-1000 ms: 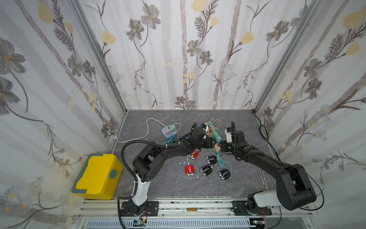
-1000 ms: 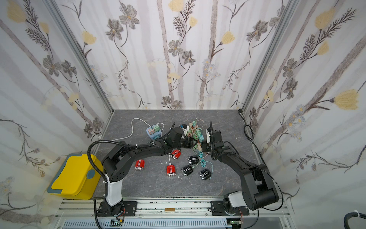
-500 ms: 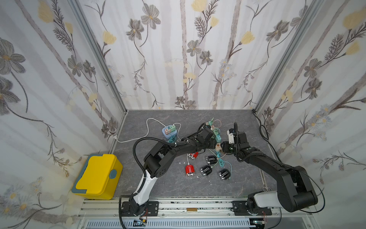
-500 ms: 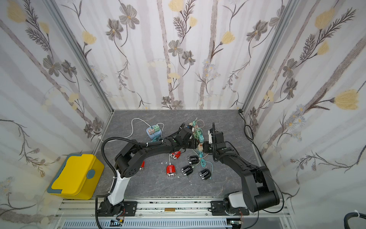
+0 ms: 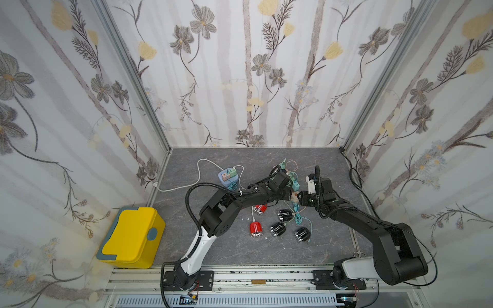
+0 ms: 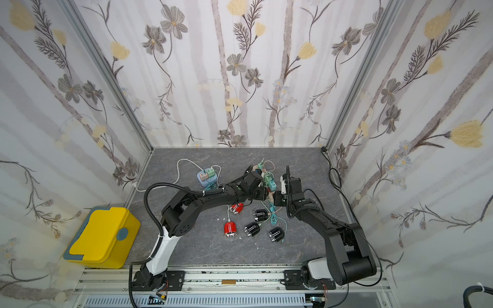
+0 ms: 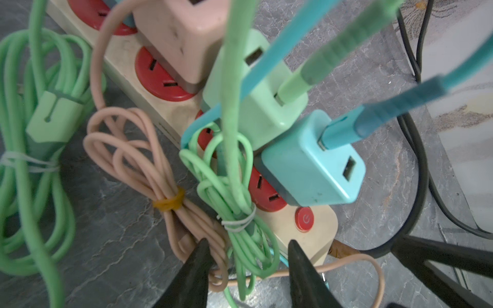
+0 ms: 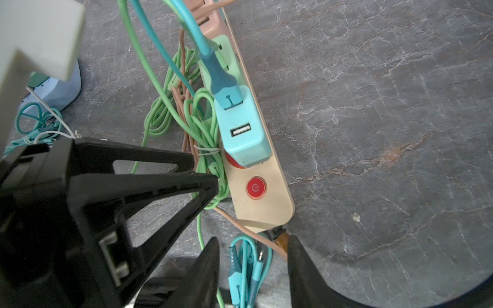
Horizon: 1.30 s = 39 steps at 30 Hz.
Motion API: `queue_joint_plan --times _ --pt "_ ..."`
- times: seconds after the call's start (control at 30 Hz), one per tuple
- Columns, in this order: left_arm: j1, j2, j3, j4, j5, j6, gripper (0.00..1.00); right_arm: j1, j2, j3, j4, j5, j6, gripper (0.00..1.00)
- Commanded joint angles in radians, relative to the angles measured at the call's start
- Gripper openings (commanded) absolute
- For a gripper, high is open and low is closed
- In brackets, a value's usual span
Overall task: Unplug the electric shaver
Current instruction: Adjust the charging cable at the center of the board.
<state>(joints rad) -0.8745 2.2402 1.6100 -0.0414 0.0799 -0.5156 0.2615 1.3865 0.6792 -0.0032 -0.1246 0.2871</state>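
Several small electric shavers, two red (image 5: 256,230) and three black (image 5: 285,215), lie on the grey floor in both top views, with teal cables trailing from the black ones. Behind them lies a cream power strip (image 7: 314,234) (image 8: 266,202) carrying a teal adapter (image 7: 312,165) (image 8: 242,133), a green adapter (image 7: 261,106) and a pink one (image 7: 181,34). My left gripper (image 7: 246,244) is open, its jaws straddling a tied green cable bundle (image 7: 234,186) beside the strip's switch end. My right gripper (image 8: 253,241) is open over loose teal cable ends (image 8: 250,266) just off that same end.
A tied pink cable bundle (image 7: 149,170) and more green cable lie beside the strip. A blue charging hub (image 5: 226,177) with a white lead stands at the back left. A yellow box (image 5: 130,237) sits inside the left wall, and black cables (image 5: 354,176) run along the right wall.
My left arm has swung right to the strip's switch end and its jaws have narrowed. The right arm has barely moved.
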Motion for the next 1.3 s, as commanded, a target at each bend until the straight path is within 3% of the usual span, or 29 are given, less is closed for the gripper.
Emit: queue_joint_plan --times 0.0,0.2,0.37,0.47,0.8,1.1,1.27 --pt "-0.003 0.022 0.019 -0.050 0.010 0.015 0.43 0.001 -0.001 -0.004 0.030 -0.003 0.011 0.42" --pt "-0.008 0.057 0.058 -0.096 -0.006 0.023 0.34 -0.001 -0.010 -0.002 0.025 0.003 0.011 0.42" --pt "-0.006 0.045 0.059 -0.097 0.004 0.021 0.11 -0.008 -0.009 0.003 0.019 0.007 0.010 0.42" --pt "-0.001 0.006 0.037 -0.078 0.010 0.019 0.04 -0.016 -0.005 0.005 0.017 0.013 0.012 0.42" --pt "0.054 -0.180 -0.072 -0.044 0.080 0.017 0.00 -0.035 0.037 0.009 0.021 -0.008 0.017 0.42" --pt "0.114 -0.278 -0.172 -0.087 0.072 0.056 0.02 -0.031 0.060 0.005 0.030 -0.025 0.018 0.45" --pt "0.151 -0.290 -0.189 -0.143 -0.001 0.107 0.03 -0.031 0.054 0.009 0.027 -0.020 0.020 0.46"
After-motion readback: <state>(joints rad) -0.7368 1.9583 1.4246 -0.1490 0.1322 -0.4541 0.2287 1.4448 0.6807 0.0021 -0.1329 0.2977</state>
